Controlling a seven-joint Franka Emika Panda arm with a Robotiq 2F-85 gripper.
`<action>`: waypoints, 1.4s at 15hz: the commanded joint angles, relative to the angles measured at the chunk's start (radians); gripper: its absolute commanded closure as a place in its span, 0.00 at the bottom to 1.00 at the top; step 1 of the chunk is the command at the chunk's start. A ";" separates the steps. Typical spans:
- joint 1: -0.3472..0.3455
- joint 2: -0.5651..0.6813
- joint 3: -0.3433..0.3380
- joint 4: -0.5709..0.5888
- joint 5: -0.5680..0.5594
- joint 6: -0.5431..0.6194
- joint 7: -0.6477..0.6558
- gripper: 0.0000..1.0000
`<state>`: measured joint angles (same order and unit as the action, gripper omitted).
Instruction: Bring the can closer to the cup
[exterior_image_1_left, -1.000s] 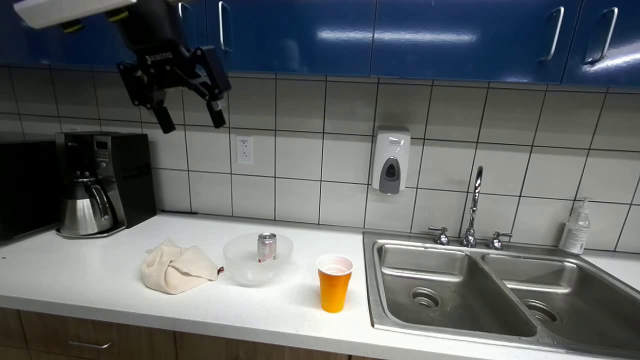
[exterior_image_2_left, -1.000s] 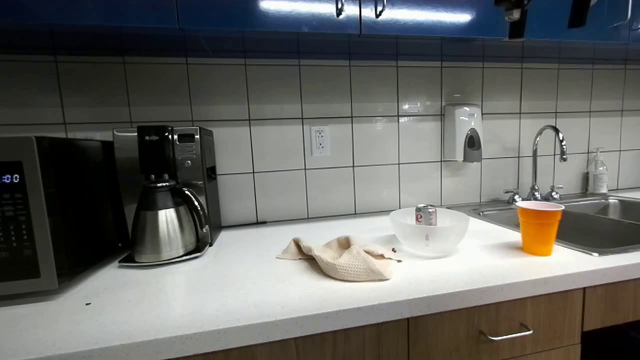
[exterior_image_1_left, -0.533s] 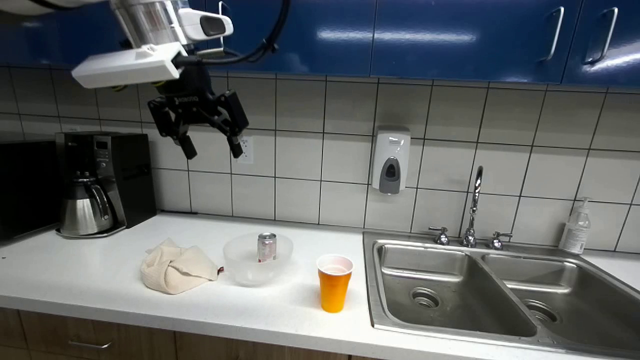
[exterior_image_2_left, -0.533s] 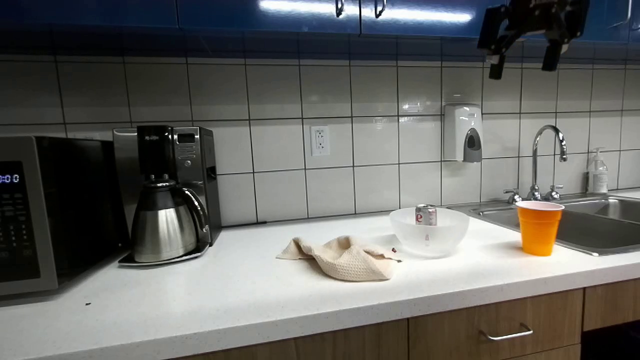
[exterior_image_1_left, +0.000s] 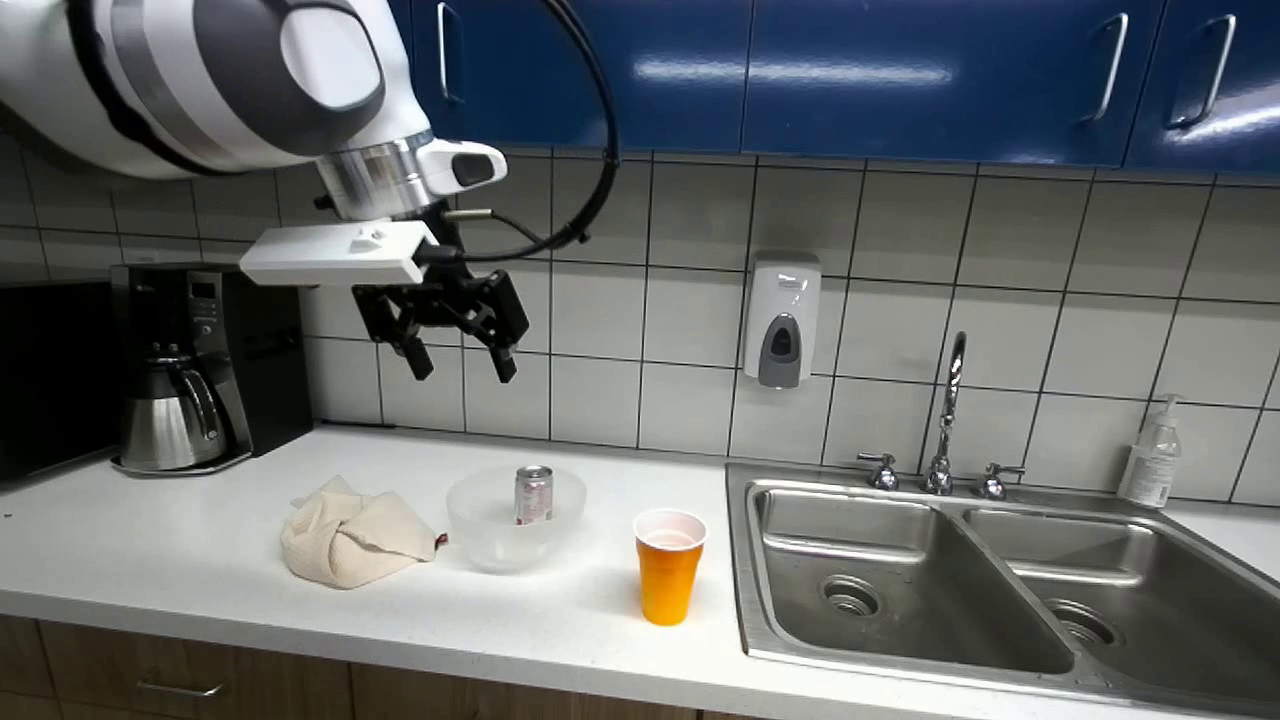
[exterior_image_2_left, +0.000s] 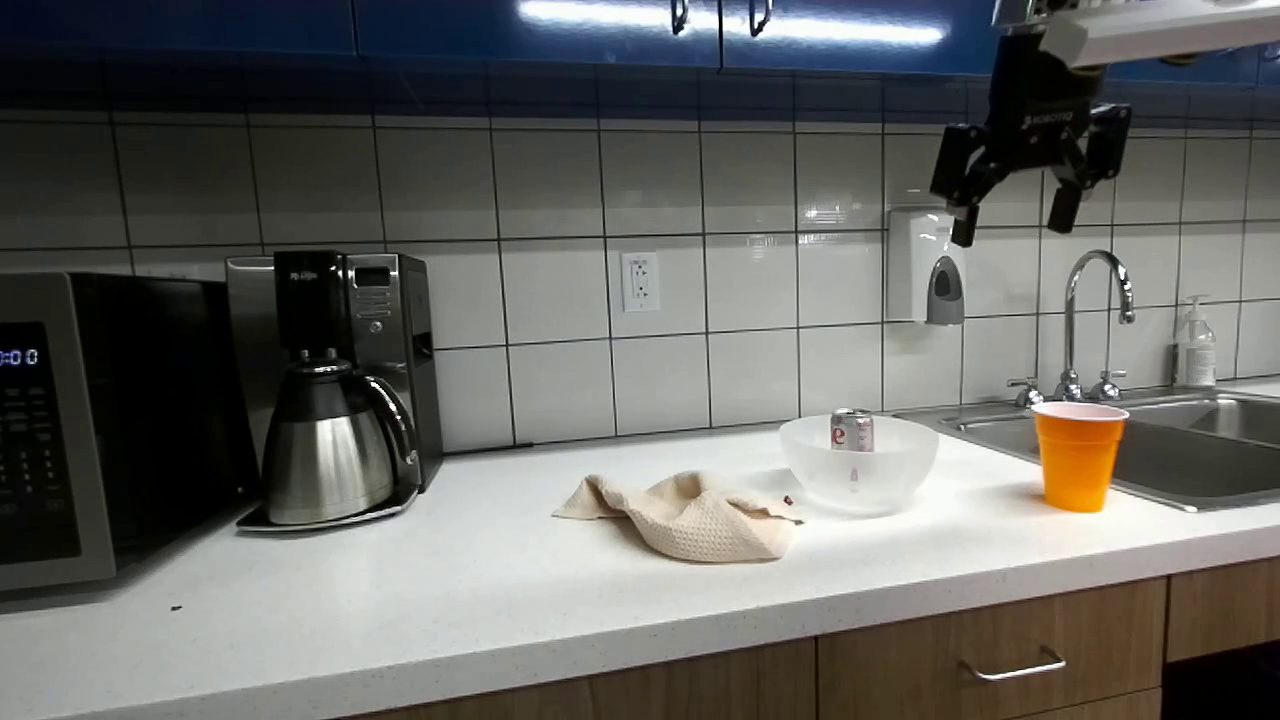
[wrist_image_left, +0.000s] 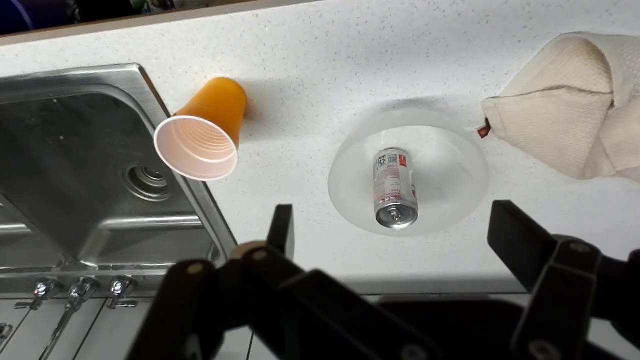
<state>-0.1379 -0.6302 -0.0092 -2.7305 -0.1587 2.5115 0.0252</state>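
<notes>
The can is silver-grey and stands upright inside a translucent white bowl. Both show again in an exterior view, the can above the rim of the bowl. In the wrist view the can shows its top, inside the bowl. The orange cup stands upright between bowl and sink; it also shows in an exterior view and the wrist view. My gripper is open and empty, well above the counter and the bowl; its fingers also show in an exterior view and the wrist view.
A beige cloth lies beside the bowl, away from the cup. A steel double sink with a faucet is on the cup's other side. A coffee maker with steel pot and a microwave stand further along.
The arm has come further into view. My gripper has moved down toward the counter, rightward in an exterior view, staying open. The can, bowl, cup and cloth have not moved.
</notes>
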 joint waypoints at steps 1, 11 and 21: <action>-0.047 0.136 0.021 0.027 -0.041 0.130 0.046 0.00; -0.117 0.498 0.029 0.195 -0.158 0.319 0.142 0.00; -0.066 0.737 0.036 0.390 -0.381 0.296 0.413 0.00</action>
<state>-0.2196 0.0217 0.0186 -2.4176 -0.4745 2.8223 0.3423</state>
